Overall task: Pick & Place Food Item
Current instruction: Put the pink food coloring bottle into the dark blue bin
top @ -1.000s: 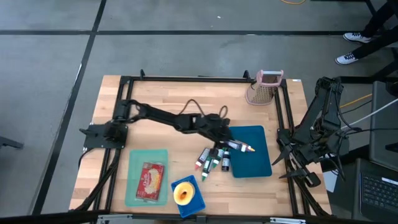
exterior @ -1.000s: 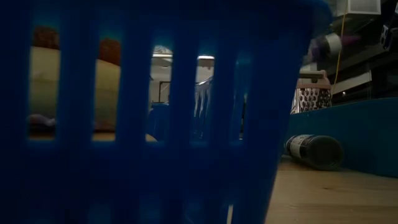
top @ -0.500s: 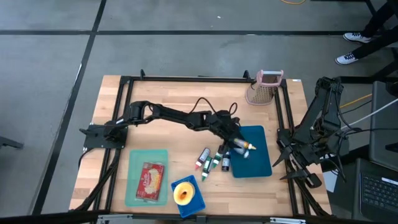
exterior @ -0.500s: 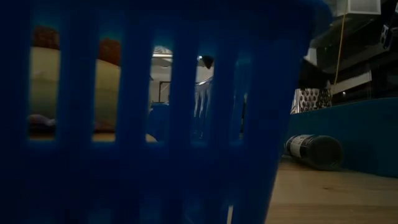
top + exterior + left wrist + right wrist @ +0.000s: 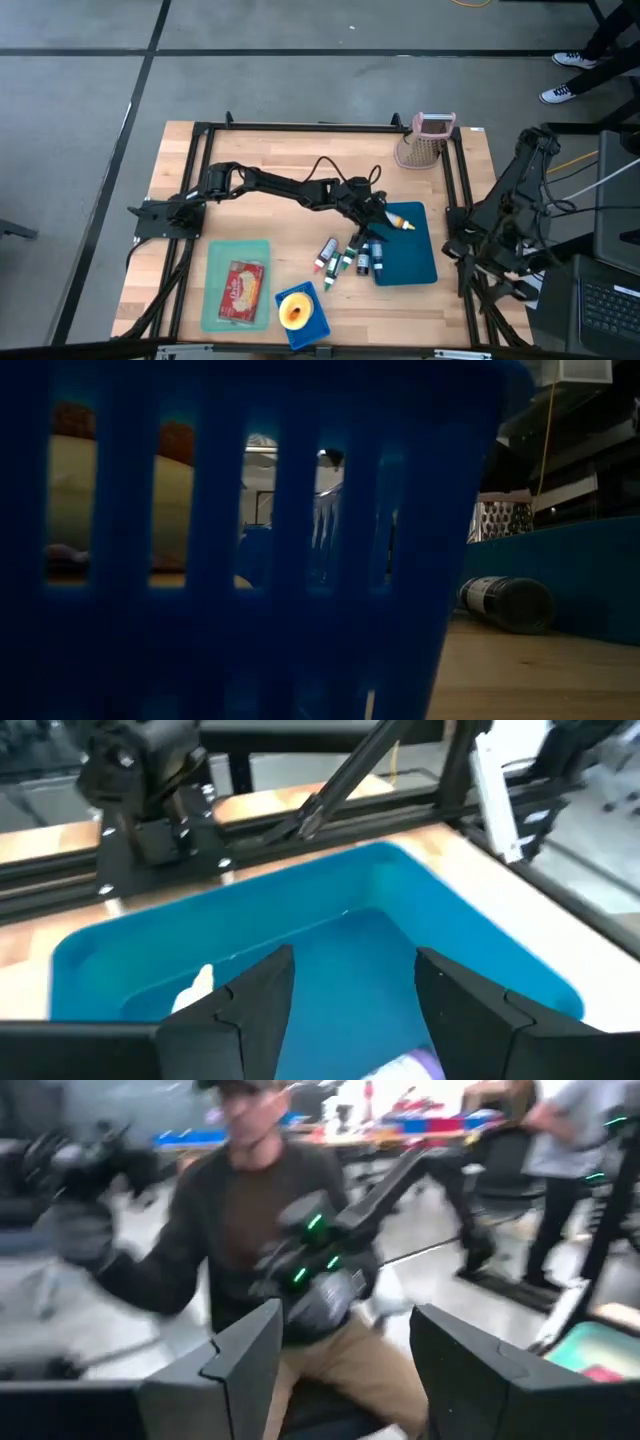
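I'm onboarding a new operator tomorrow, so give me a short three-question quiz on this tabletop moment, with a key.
1. True or false: the left claw stands open over the dark blue rectangular plastic tray.
2. What lies in the pale green flat tray near the table's front-left?
A. a metal grater
B. a red food packet
C. a marker
3. Fill in: the yellow round food item sits in a small ____ slotted basket.

Key:
1. True. The wrist view shows its fingers apart above the tray.
2. B.
3. Blue.

The right claw is moving, part open, over the rails inside the table's right edge.
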`<move>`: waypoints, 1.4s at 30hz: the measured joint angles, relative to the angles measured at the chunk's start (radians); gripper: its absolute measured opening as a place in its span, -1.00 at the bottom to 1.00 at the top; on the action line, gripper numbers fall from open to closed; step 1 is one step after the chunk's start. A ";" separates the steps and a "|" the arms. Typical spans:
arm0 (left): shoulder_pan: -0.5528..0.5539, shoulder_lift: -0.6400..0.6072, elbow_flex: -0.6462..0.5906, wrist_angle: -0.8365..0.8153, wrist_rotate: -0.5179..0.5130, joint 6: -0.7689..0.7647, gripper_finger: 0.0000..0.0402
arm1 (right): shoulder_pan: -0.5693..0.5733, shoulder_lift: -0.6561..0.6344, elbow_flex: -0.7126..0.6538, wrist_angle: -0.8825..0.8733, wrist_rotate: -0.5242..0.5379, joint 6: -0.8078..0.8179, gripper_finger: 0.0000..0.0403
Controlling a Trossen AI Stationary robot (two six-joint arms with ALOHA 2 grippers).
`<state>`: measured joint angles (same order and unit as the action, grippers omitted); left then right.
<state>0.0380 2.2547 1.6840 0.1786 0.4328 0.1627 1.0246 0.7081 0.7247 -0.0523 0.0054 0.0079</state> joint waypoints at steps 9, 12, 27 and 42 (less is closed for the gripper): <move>-0.029 0.000 0.000 0.033 0.013 0.018 0.02 | -0.049 -0.554 -0.274 -0.154 0.124 -0.042 0.08; -0.035 0.000 0.000 0.023 0.011 0.030 0.02 | -0.049 -0.698 -0.349 -0.192 0.158 -0.019 0.08; -0.162 0.000 -0.060 -0.190 -0.185 0.160 0.02 | -0.049 -0.707 -0.484 -0.180 0.215 0.031 0.08; -0.246 -0.150 -0.127 -0.171 -0.400 0.223 -0.03 | -0.049 -0.709 -0.490 -0.108 0.215 0.055 0.08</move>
<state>-0.2079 2.1046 1.5570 0.0078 0.0330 0.3857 0.9759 -0.0006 0.2344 -0.1604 0.2199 0.0634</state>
